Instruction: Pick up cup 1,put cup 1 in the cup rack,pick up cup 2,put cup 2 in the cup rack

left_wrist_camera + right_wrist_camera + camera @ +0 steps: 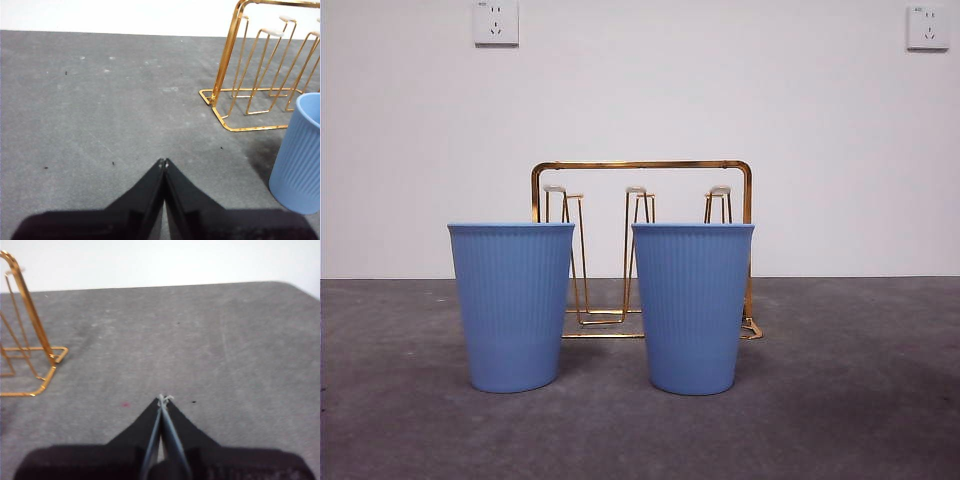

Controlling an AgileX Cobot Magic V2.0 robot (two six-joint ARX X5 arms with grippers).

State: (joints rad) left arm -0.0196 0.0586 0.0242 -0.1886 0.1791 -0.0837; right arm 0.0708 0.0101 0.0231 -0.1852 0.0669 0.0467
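Front view, left to right: first ribbed blue plastic cup (512, 305) stands upright, mouth up, on the grey counter (850, 400). Second ribbed blue plastic cup (692, 305) stands the same way, a clear gap between them. Gold wire cup rack with arched handle frame and pale-tipped upright loops (640, 168) sits behind both, centred on that gap and empty. Neither arm shows here.

Layout looks like a staged start: cups side by side in front, so either arm can probably reach one without crossing the rack. Loops are narrow and upright, so I'd guess cups go on mouth down, meaning a flip during transfer.

Left wrist view: left tool (163, 162) has its jaws pressed together, holding nothing, hanging over bare counter. Rack and one cup's wall are nearby, not touching it.

Right wrist view: right tool (163, 399) is also closed up and empty, over bare counter beyond the rack's end. No cup visible there.

Judgement: nothing started; both cups still to go.
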